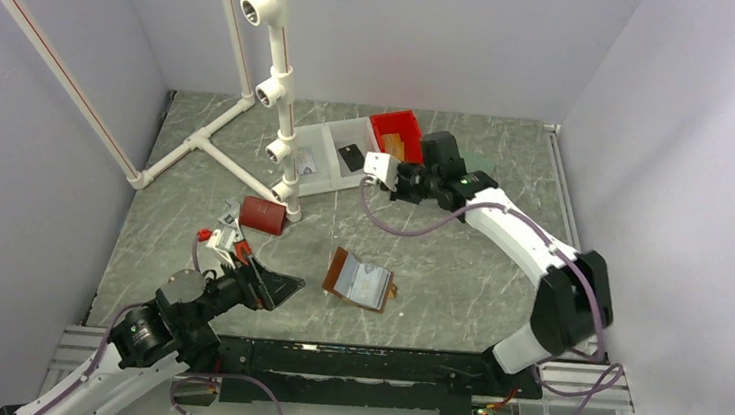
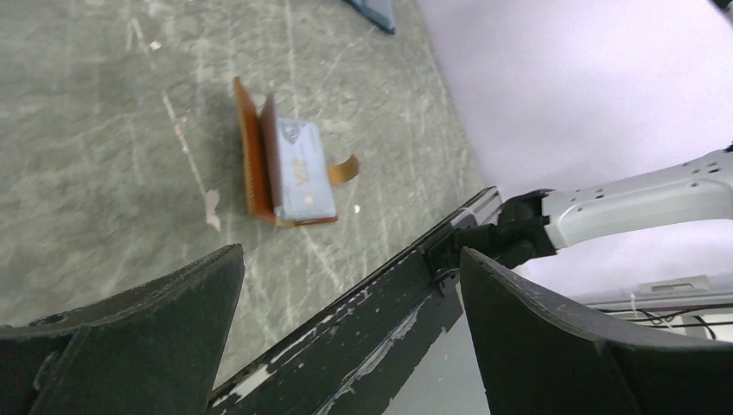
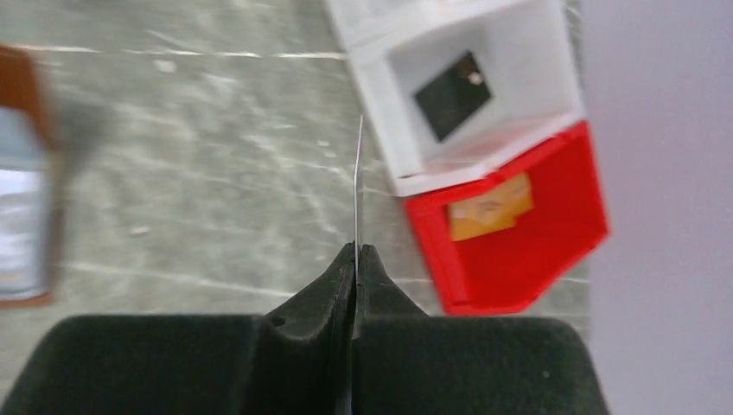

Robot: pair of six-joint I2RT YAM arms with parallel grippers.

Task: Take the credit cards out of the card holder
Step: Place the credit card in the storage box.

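Observation:
The brown card holder [image 1: 342, 275] lies open on the table, right of my left gripper [image 1: 277, 282]. A pale credit card [image 1: 368, 286] rests on its inner panel. In the left wrist view the card holder [image 2: 251, 156] and that card [image 2: 302, 169] lie well beyond my open, empty left gripper [image 2: 350, 328]. My right gripper [image 1: 396, 176] hovers at the back by the bins, shut on a white credit card [image 1: 379, 166]. That card shows edge-on [image 3: 358, 186] above the closed tips of the right gripper [image 3: 355, 251]. A black credit card [image 3: 452, 84] lies in the white bin [image 3: 527, 52].
A red bin [image 1: 397, 133] with an orange item [image 3: 490, 207] stands beside the white bin [image 1: 333, 159]. A dark red box [image 1: 262, 214] sits by the white pipe frame [image 1: 275, 89]. The black rail [image 2: 372, 320] runs along the table's near edge.

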